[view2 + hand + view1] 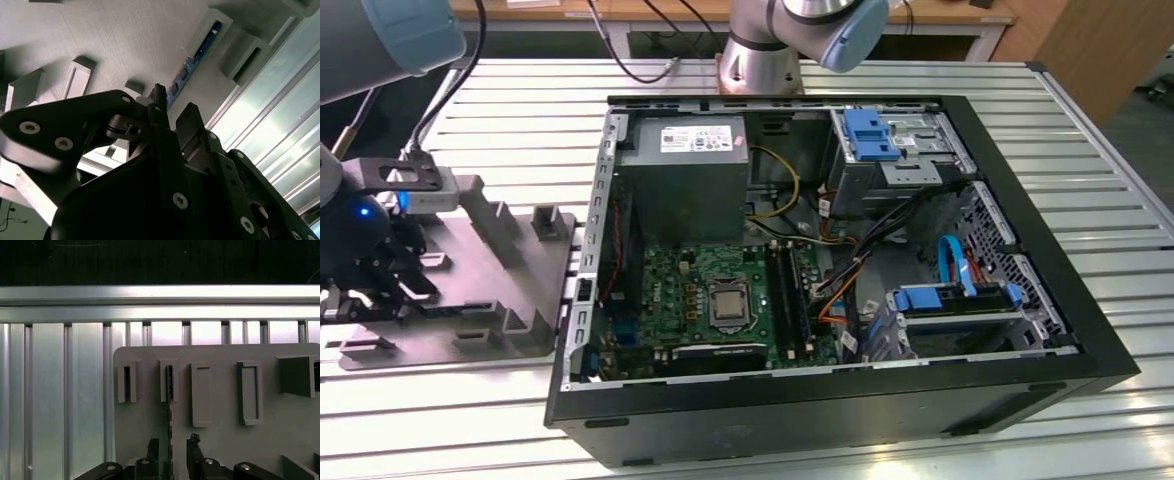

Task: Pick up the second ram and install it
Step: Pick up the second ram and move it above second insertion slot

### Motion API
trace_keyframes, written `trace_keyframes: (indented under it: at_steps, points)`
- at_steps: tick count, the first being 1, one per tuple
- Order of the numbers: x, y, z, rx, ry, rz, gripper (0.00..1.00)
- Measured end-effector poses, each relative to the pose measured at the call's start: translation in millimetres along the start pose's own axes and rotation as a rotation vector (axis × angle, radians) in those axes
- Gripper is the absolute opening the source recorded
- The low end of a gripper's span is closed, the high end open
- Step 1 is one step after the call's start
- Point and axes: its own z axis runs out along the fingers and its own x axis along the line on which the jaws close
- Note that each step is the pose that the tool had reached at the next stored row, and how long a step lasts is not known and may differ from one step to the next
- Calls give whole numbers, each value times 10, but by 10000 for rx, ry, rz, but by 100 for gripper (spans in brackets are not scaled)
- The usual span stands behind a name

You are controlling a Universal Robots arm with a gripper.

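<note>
- Jaws are standing parted, one on either side of the slim dark blue memory stick with black chips (170, 412), clamping nothing. A gap is showing between each jaw and the board in the first wrist view.
- The stick is standing on its long edge on the flat grey fixture plate with raised rectangular holders (280, 435). Its far end is sitting in a narrow slotted holder (170, 382).
- In the second wrist view, the stick (194, 57) is running away from the jaws across the plate towards that holder.
- The plate is lying on the ribbed aluminium tabletop (1081, 140) at the exterior view's left, just beside the open black computer case (854, 415).
- The silver-grey robot arm (787, 40) is rising from its base behind the case, with its wrist end hanging over the plate at the exterior view's left edge.
- Inside the case, the green motherboard (687, 290) is lying flat, well apart from the stick. Its long black slots (787, 290) are running beside the square processor socket (724, 300), with a grey power supply box (683, 170) sitting behind the board.
</note>
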Motion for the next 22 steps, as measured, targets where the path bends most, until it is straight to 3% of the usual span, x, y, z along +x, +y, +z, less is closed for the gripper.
trace_keyframes:
  at_steps: [4,10,13,14,22]
  points:
    - [-4,0,61,0,3,-13,36]
    - [-4,1,62,-2,9,-14,36]
    - [-4,1,63,-1,8,-14,28]
    - [-4,1,63,-1,7,-14,21]
    - [-4,1,81,-4,8,-59,21]
